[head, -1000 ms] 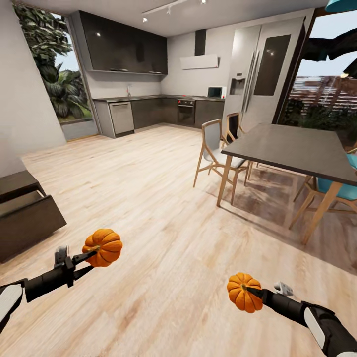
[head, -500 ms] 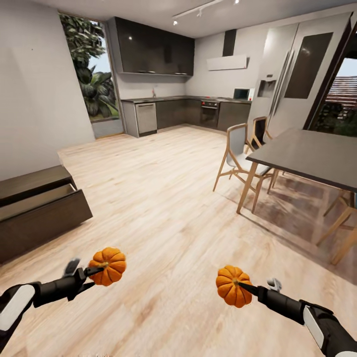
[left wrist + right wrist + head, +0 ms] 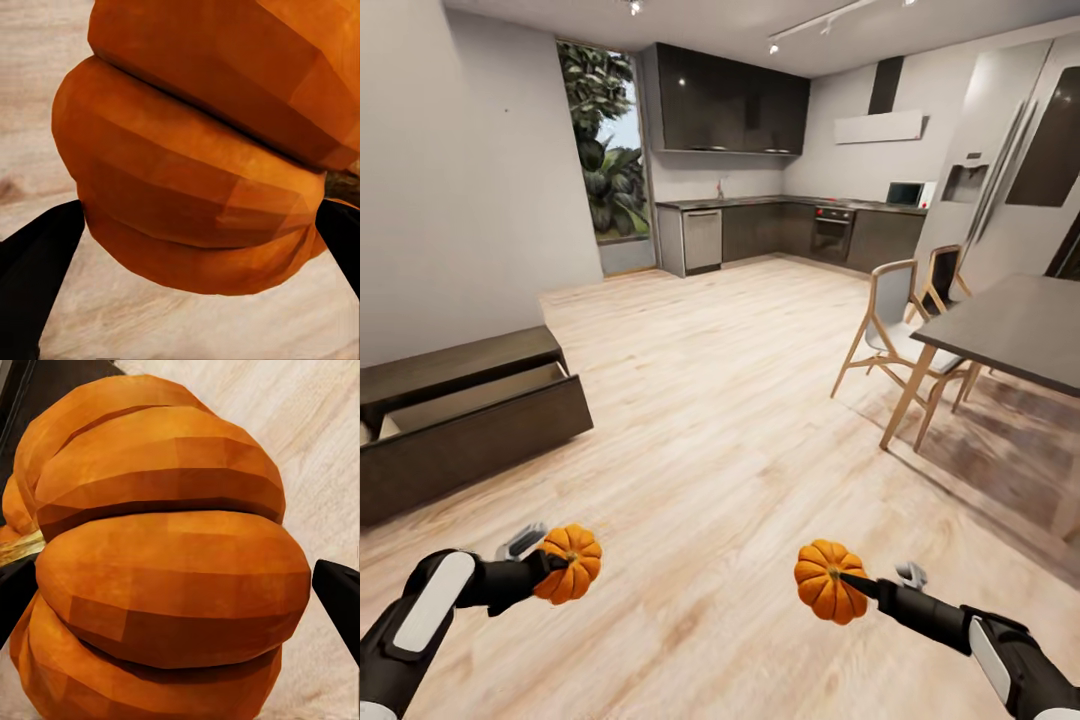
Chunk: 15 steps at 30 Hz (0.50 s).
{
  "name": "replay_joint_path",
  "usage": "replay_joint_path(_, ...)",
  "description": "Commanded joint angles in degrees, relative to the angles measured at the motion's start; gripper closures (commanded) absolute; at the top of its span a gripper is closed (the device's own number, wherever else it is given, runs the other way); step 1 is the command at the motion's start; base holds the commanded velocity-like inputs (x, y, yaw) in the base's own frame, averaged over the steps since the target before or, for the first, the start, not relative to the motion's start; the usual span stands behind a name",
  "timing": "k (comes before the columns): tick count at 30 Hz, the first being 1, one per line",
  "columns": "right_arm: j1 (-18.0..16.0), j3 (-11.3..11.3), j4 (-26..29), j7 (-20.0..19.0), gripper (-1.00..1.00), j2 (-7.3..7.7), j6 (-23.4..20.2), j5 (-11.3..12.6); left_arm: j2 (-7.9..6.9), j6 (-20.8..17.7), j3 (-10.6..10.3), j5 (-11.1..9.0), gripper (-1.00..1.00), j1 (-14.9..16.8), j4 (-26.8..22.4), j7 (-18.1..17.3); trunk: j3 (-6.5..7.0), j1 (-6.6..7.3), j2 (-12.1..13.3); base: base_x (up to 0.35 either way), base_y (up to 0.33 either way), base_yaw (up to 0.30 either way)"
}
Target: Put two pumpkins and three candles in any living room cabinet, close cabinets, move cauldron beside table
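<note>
I hold two orange ribbed pumpkins over the wooden floor. My left gripper (image 3: pixel 555 562) is shut on one pumpkin (image 3: pixel 567 564) at the lower left of the head view; that pumpkin (image 3: pixel 202 165) bulges between the dark fingers (image 3: pixel 37 262) up close. My right gripper (image 3: pixel 845 582) is shut on the other pumpkin (image 3: pixel 827 581), seen large (image 3: pixel 161 570) in the right wrist view. The dark-brown cabinet (image 3: pixel 470 440) stands at the left against the wall, its drawer pulled open and showing a pale interior. Candles and cauldron are out of view.
A dark dining table (image 3: pixel 1015 330) with wooden chairs (image 3: pixel 890 335) stands at the right. The grey kitchen units (image 3: pixel 780 228) and a tall fridge (image 3: pixel 1000 200) line the far wall. Bare floor stretches between me and the cabinet.
The camera has turned left, so the cabinet sits further into the picture and the table further right. My left arm has drawn in lower, pumpkin still held. The right arm holds steady.
</note>
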State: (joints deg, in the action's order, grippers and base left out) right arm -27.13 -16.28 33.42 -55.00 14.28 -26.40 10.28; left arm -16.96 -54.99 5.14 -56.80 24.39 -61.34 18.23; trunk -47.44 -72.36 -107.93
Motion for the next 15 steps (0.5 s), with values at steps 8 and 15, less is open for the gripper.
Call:
replay_joint_path(8, -0.03, 4.51, 0.06, 11.09, 1.0, -0.96, -0.58, 0.87, 8.71, 3.05, -0.29, 8.04, 1.0, 0.13, -5.0, 20.3, 1.4, 1.77, 3.2, 0.0, 0.0, 0.291)
replay_joint_path(15, -0.11, 4.75, 0.06, 17.83, 1.0, -1.75, -0.66, 0.89, 11.7, 3.63, -0.31, 12.37, 1.0, 0.13, -6.04, 22.54, 2.29, 2.87, 5.2, 0.0, 0.0, 0.291)
